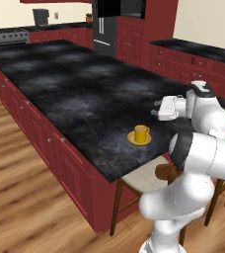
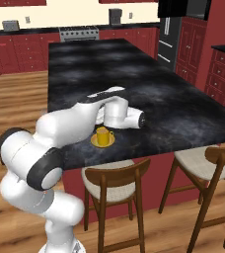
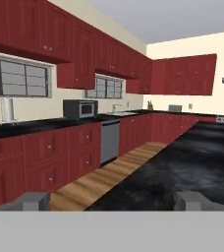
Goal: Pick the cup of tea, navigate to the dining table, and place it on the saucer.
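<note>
The cup of tea (image 1: 141, 132) stands upright on the saucer (image 1: 139, 139), which lies near the front edge of the dining table (image 1: 75, 94), a long bench with a glossy black marbled top and a dark red cabinet base. The same cup (image 2: 102, 135) and saucer (image 2: 103, 141) appear in the right base view, with the mug's handle turned toward the right of that picture.

The end effector (image 1: 156, 109) hangs above the bench top, behind the cup and to its right in the left base view, well apart from it and pointing level along the bench. Its jaws stand fully spread and hold nothing. In the hand view the two grey fingertips (image 3: 34, 200) rise far apart at the bottom, with black stone and a strip of wooden floor (image 3: 111, 172) between them, and red wall cabinets (image 3: 74, 49), a microwave (image 3: 80, 109) and a dishwasher (image 3: 109, 141) beyond.

Wooden stools (image 2: 113, 186) with pale seats are tucked under the near edge of the bench, one directly below the saucer
</note>
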